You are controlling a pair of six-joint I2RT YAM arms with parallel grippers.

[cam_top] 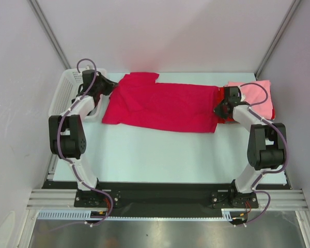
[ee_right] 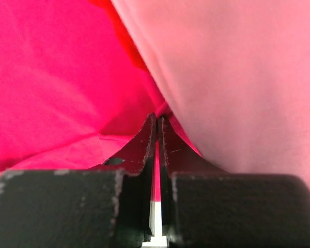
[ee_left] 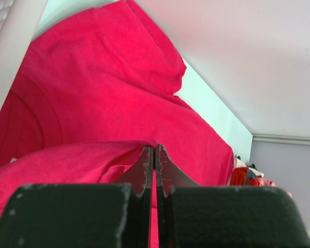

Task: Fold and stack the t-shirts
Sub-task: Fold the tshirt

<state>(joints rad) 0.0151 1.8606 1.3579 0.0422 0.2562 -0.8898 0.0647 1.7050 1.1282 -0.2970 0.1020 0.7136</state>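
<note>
A crimson-red cloth t-shirt (cam_top: pixel 165 106) lies spread out flat across the far part of the pale counter (cam_top: pixel 160 155), its length running left to right between the two arms. The left jaws are closed tight on a raised fold at its left end, and the right jaws are pinched on its right edge. Just beside the right jaws lies a light pink folded t-shirt (cam_top: pixel 256 95). A white plastic basket (cam_top: pixel 67 93) stands at the far left.
</note>
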